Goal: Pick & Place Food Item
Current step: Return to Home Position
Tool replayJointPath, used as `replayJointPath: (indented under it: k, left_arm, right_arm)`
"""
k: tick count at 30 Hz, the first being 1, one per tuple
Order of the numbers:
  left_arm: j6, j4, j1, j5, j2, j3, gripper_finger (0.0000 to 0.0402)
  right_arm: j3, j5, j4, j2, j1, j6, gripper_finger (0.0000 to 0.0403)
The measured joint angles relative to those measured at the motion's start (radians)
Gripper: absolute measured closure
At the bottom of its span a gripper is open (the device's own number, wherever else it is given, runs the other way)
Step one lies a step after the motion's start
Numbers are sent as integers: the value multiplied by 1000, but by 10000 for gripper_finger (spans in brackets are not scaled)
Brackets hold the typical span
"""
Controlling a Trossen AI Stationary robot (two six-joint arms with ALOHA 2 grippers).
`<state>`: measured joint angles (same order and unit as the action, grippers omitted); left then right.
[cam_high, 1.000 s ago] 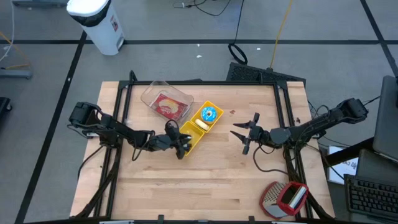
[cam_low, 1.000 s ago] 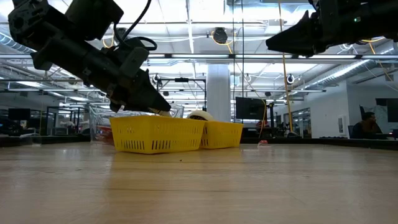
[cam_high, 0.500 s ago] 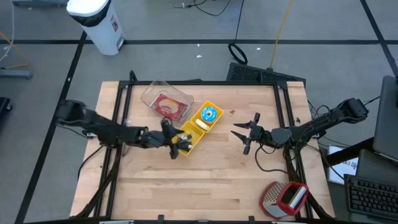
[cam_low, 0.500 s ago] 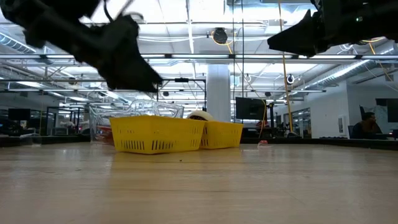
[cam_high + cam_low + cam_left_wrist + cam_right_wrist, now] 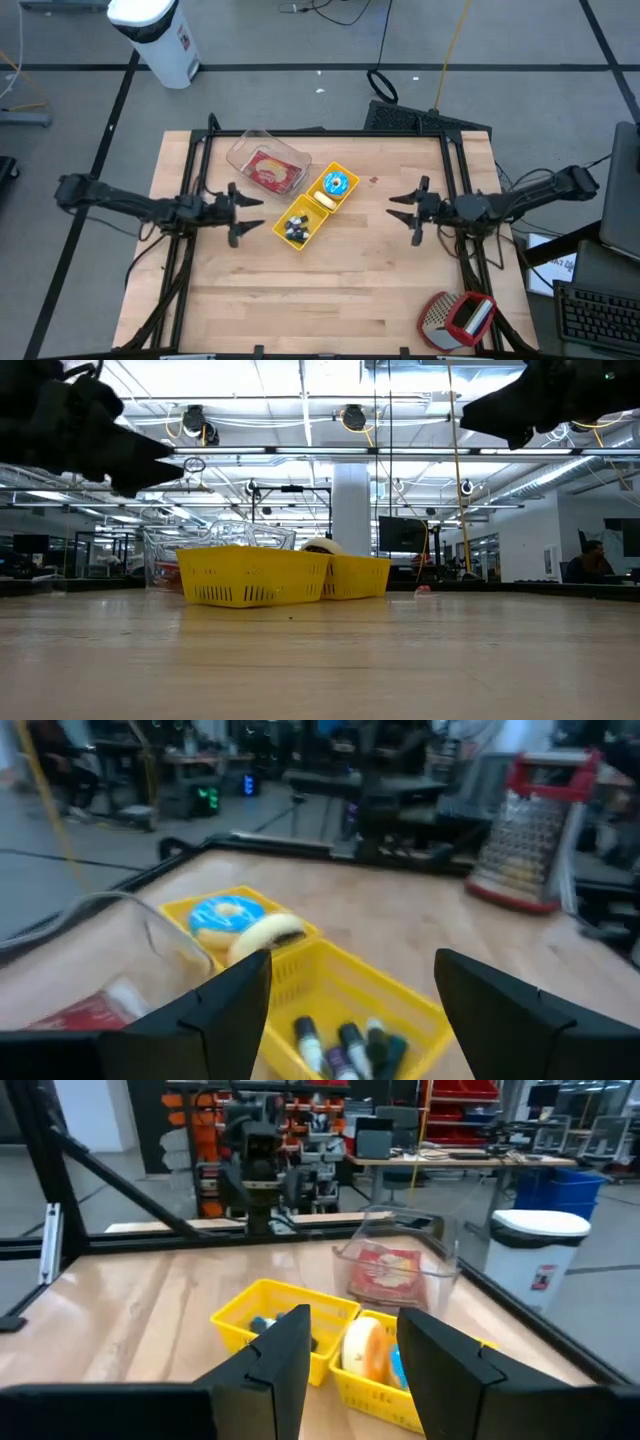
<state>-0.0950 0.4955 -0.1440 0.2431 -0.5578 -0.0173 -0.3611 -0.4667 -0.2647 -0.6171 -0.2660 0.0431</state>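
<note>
Two yellow baskets stand side by side on the wooden table. The near-left basket holds a cluster of small dark bottles (image 5: 294, 229), which also shows in the left wrist view (image 5: 345, 1045). The other basket holds a blue doughnut (image 5: 337, 183) and a pale piece (image 5: 322, 200). My left gripper (image 5: 250, 214) hangs open to the left of the baskets, level, pointing at them and touching nothing. My right gripper (image 5: 392, 207) hangs open to the right of the baskets, also level and with nothing between its fingers.
A clear container (image 5: 268, 165) with red-wrapped food stands just behind the baskets at the far left. A red and metal grater (image 5: 455, 318) lies at the near right corner. Black frame rails (image 5: 196, 160) run along the table's left and right sides.
My left gripper was over the near-left basket; it has opened and drawn back toward the table's left edge, rising a little. The dark bottles now lie in that basket. My right gripper has pulled back slightly toward the right edge.
</note>
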Motion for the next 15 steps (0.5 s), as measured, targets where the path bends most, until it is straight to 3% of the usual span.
replayJointPath:
  k: [7,15]
  left_arm:
    - [20,-227,9,-51,201,-4,119]
    - [29,-288,10,-48,272,-4,119]
  right_arm:
    - [21,26,143,180,23,-18,264]
    - [153,54,231,473,56,-20,264]
